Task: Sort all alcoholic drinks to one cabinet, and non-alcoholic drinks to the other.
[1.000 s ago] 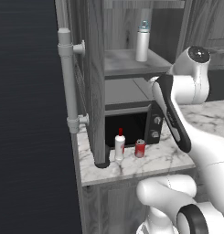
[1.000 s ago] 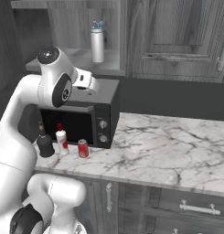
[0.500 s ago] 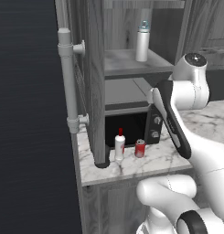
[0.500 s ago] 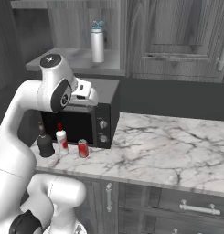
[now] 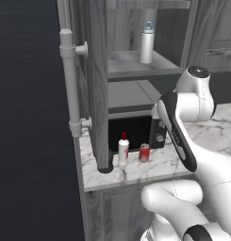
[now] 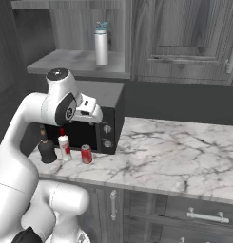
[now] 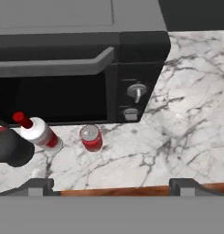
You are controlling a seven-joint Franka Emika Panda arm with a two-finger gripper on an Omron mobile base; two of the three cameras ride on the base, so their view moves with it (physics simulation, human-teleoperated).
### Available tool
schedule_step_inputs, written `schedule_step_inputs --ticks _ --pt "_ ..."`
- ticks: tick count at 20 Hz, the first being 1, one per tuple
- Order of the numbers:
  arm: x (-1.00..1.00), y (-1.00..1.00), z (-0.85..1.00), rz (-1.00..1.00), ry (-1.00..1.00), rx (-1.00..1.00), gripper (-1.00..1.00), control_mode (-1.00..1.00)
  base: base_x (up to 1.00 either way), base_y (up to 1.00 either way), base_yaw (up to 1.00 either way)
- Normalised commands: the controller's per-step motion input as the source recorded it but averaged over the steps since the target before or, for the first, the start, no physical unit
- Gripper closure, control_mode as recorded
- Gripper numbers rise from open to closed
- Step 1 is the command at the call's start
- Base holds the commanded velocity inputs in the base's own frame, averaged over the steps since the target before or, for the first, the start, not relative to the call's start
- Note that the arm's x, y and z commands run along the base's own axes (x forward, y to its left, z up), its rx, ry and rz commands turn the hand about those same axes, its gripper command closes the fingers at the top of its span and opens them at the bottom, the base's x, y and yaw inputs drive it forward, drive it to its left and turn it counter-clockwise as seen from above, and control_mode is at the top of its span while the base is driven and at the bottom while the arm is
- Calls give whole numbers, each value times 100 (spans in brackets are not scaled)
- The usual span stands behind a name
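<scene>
Hand view looks down on the tabletop [image 7: 186, 132], where three drinks stand in a row in front of the microwave [image 7: 86, 68]: the can [image 7: 91, 138] at about 7 o'clock of the picture's middle, the white bottle [image 7: 38, 132] to its 9 o'clock, just beside it, and the dark bottle [image 7: 10, 147] farther out at 9 o'clock, at the frame's edge; we judge they wait there unsorted, within reach. In the right base view the same row reads dark bottle [image 6: 46, 149], white bottle [image 6: 64, 146], can [image 6: 86, 154]; the grey bottle [image 6: 101, 43] stands alone on the open cabinet shelf [image 6: 70, 61] at 12 o'clock above the microwave, which we take as the soft drinks' side, so the can likely belongs up there too. Our hand [image 7: 111, 183] hangs above the tabletop's near edge, its fingertips [image 7: 183, 184] spread as wide as they go; it holds nothing and touches nothing, with the can nearest ahead of it.
</scene>
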Motion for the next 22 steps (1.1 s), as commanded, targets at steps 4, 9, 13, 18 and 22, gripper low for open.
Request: schedule_step_inputs --ticks 4,9,13,18,22 --pt "-17 0 -56 1 -1 4 -100 -100 0 0 0" --pt "-12 2 -48 2 -1 3 -100 -100 0 0 0" --pt "-1 7 -34 1 0 0 -100 -100 0 0 0" --pt "0 9 -31 0 0 0 -100 -100 0 0 0" --pt "0 5 -34 0 0 0 -100 -100 0 0 0"
